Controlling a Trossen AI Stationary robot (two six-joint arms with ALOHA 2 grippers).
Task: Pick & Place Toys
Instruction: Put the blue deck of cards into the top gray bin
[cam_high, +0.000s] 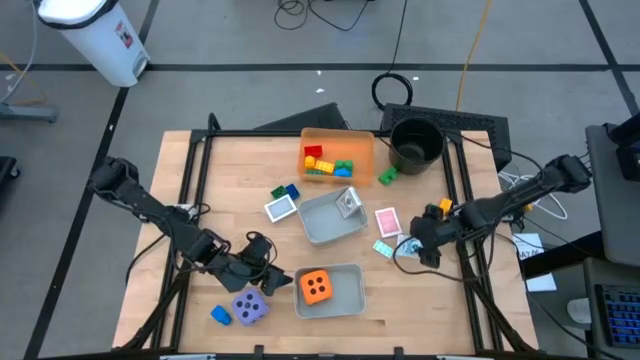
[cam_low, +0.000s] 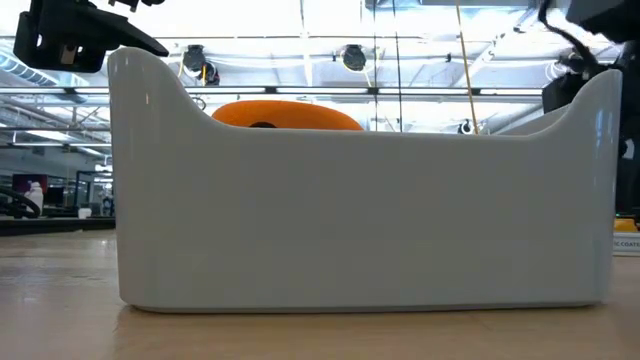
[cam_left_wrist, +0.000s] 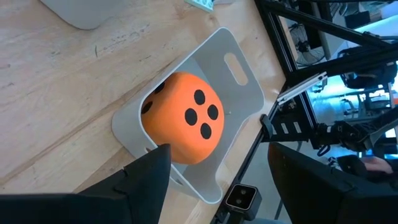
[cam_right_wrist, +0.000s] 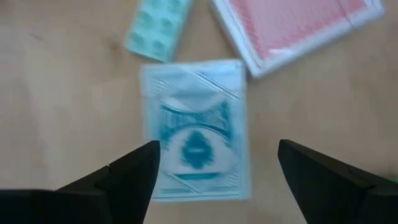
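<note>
Partly done: orange die (cam_high: 317, 287) sits in near grey tray (cam_high: 348, 303); bricks (cam_high: 322, 163) in orange tray (cam_high: 358, 140). Left: purple die (cam_high: 250, 307), blue brick (cam_high: 220, 315) near-left; pink card (cam_high: 387, 220), teal card (cam_right_wrist: 196, 130) on right.

Left gripper (cam_left_wrist: 217, 180) fingers apart, empty, beside orange die. Right gripper (cam_right_wrist: 217, 177) wide open, empty, over teal card. Black pot (cam_high: 415, 142) far, clear of work.

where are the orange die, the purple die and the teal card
orange die (cam_left_wrist: 183, 118): left wrist view, on its face with four black pips
purple die (cam_high: 250, 307): high view, on its top face
teal card (cam_right_wrist: 196, 130): right wrist view, on the printed middle of its back
</note>
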